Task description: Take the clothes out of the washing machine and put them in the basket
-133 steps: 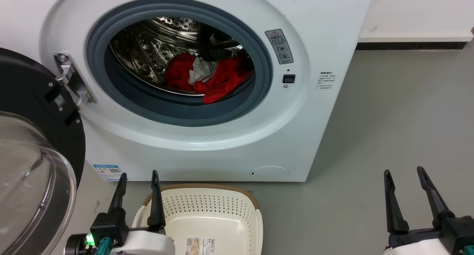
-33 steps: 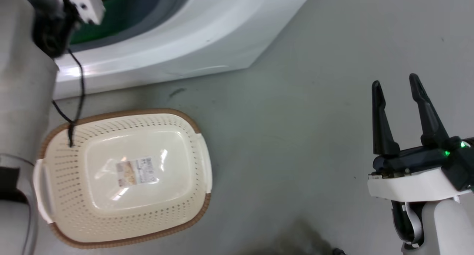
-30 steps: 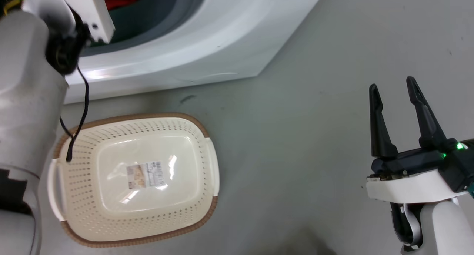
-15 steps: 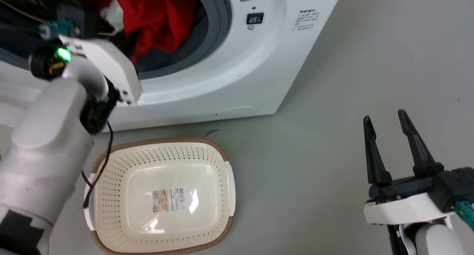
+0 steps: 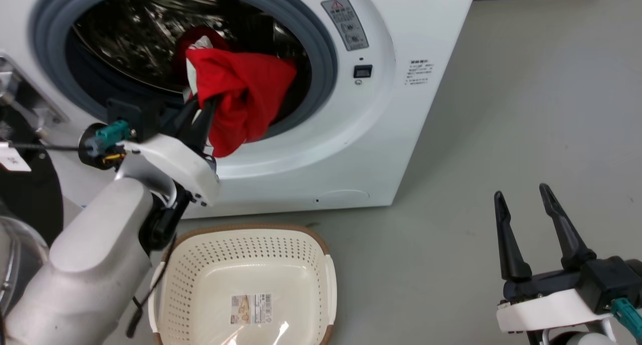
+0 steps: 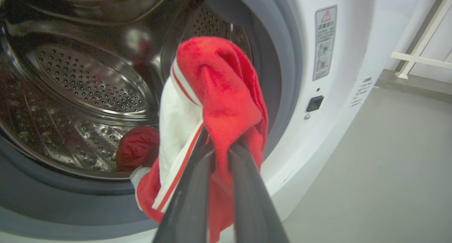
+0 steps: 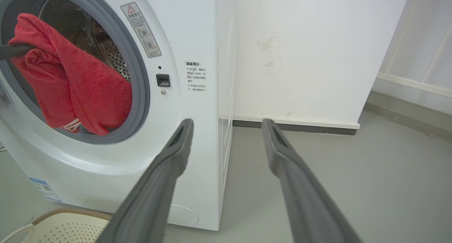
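The basket (image 5: 251, 228) sits on the floor (image 5: 451, 184) just before the machine (image 5: 401, 134), below its opening and empty but for a label (image 5: 251, 309), so a garment drawn out has only a short way down to it; the right gripper (image 5: 520, 190) hovers well off to the right over bare floor, jaws spread on nothing, likely parked clear of the working arm; the left gripper (image 5: 200, 107) is at the machine's mouth, jaws pinching a red garment (image 5: 246, 94) near its upper fold, so the cloth hangs free with its lower end before the grey ring (image 5: 321, 49); next, I judge, comes a swing down to the basket, minding the ring; deep in the drum (image 6: 88, 84) lies a second red piece (image 6: 137, 153), to be fetched after.
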{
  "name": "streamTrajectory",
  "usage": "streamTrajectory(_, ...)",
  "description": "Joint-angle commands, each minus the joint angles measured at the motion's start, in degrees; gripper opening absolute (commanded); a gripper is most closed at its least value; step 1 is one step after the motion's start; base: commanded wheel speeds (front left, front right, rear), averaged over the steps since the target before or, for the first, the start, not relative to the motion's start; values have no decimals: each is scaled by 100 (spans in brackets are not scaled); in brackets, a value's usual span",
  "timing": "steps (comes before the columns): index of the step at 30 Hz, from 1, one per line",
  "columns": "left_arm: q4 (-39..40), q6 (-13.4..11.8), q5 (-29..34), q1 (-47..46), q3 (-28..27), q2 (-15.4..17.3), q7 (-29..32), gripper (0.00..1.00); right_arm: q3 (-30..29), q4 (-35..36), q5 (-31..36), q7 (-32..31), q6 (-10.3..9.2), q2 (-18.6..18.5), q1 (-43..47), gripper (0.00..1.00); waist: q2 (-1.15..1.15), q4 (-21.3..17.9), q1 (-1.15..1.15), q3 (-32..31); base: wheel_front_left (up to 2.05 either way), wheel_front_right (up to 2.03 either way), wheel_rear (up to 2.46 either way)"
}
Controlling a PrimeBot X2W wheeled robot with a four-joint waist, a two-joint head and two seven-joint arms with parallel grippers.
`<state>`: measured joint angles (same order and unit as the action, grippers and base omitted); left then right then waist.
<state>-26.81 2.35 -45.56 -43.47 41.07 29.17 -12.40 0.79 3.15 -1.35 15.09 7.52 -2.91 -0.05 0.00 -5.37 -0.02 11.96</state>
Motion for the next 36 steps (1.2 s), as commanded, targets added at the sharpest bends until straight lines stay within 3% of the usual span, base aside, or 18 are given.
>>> streamTrajectory(1, 190, -84, 27, 130, -36, 33, -60, 0, -8, -8, 38, 12, -6, 5, 77, 100, 0, 119, 2, -170, 0, 0, 0)
streamTrajectory(17, 2841, -1248, 377, 1062, -557, 581, -245, 0, -13, -37, 49, 12, -6, 5, 438, 100, 0, 332, 2, -637, 0, 0, 0)
streamTrajectory(31, 4011, -1752, 489, 1645, -665, 979, -148, 0, -34, -65, -19, 12, -6, 6, 578, 100, 0, 440, 2, -793, 0, 0, 0)
streamTrajectory(36, 4155, -1806, 445, 1968, -517, 1067, -43, 0, -28, -52, 12, 12, -6, 6, 579, 100, 0, 460, 2, -740, 0, 0, 0)
